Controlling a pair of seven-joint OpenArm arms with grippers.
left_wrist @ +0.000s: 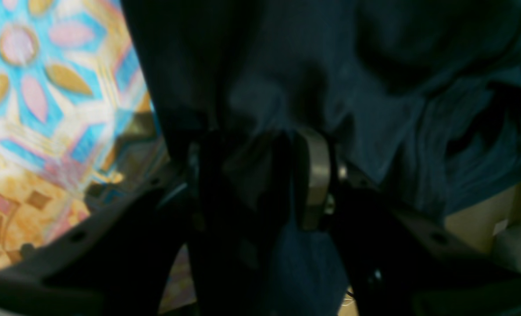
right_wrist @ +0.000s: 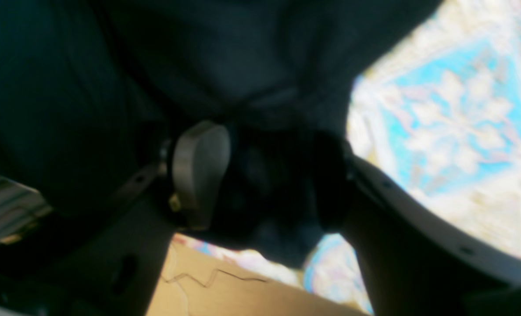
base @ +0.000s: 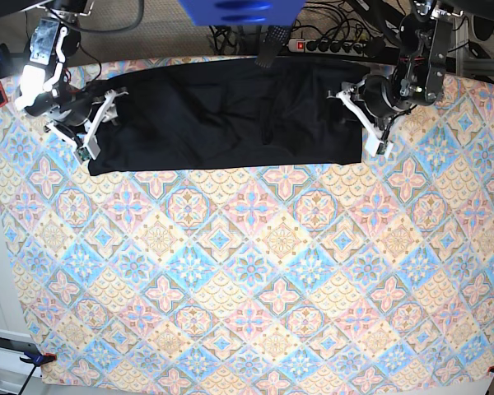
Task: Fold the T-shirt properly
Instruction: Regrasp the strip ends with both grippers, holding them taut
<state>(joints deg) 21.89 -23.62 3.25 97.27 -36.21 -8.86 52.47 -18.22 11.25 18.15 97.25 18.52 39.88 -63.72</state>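
I am partway through a fold: the large black matte cloth T-shirt (base: pixel 222 115) lies as a long flat band across the upper part of the base view, on the counter with its blue, pink and cream patterned cover (base: pixel 255 271), and I have an end of it at each side.

My left gripper (left_wrist: pixel 260 175), at the upper right of the base view, is part open around a bunch of the dark cloth; in its wrist view the fabric runs down between the jaws.

My right gripper (right_wrist: pixel 269 175), at the upper left of the base view, has its jaws set apart with dark cloth sitting between them; whether it grips that cloth or has let it go I cannot tell.

Next, I judge, both ends must be released cleanly, then the band folded again crosswise.
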